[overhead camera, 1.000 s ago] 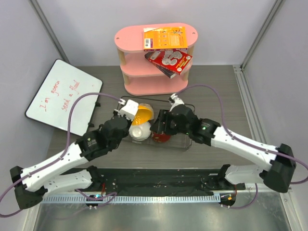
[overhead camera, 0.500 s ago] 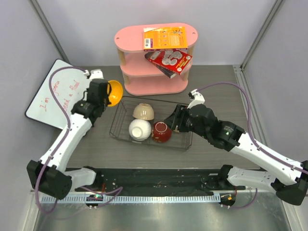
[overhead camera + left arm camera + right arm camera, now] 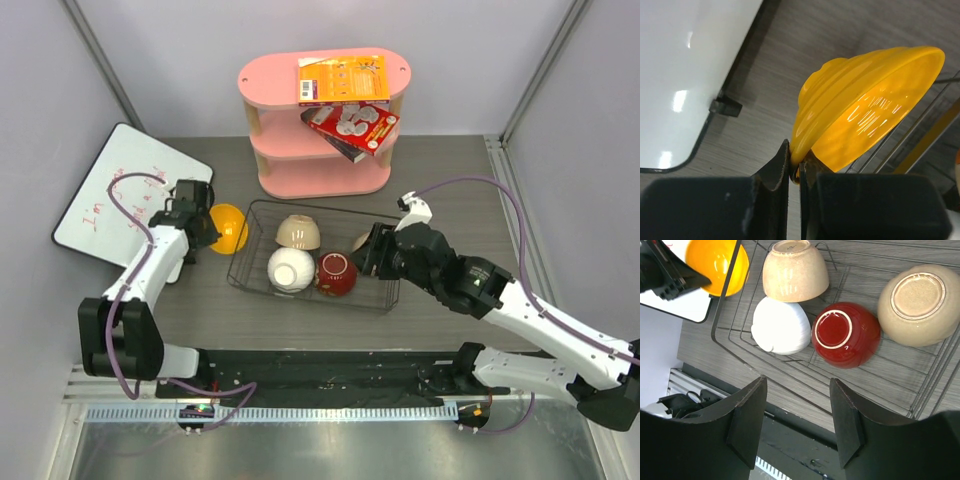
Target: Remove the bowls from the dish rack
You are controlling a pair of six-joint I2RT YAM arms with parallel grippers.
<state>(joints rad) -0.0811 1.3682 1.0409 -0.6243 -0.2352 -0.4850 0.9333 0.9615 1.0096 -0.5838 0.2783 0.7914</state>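
My left gripper is shut on the rim of the yellow-orange bowl, holding it tilted just outside the dish rack's left end. In the left wrist view both fingers pinch that bowl's edge at my left gripper. The black wire dish rack holds a beige bowl, a white bowl and a dark red bowl, all upside down. A second beige bowl lies at its right end. My right gripper hovers open above the rack's near right part, holding nothing.
A whiteboard with red writing lies left of the left gripper. A pink three-tier shelf carrying boxes stands behind the rack. Grey walls close in both sides. The left arm's purple cable loops over the whiteboard.
The left arm carried the yellow-orange bowl out of the rack to the left, now lower beside its left end. The right arm drew back to the rack's right end.
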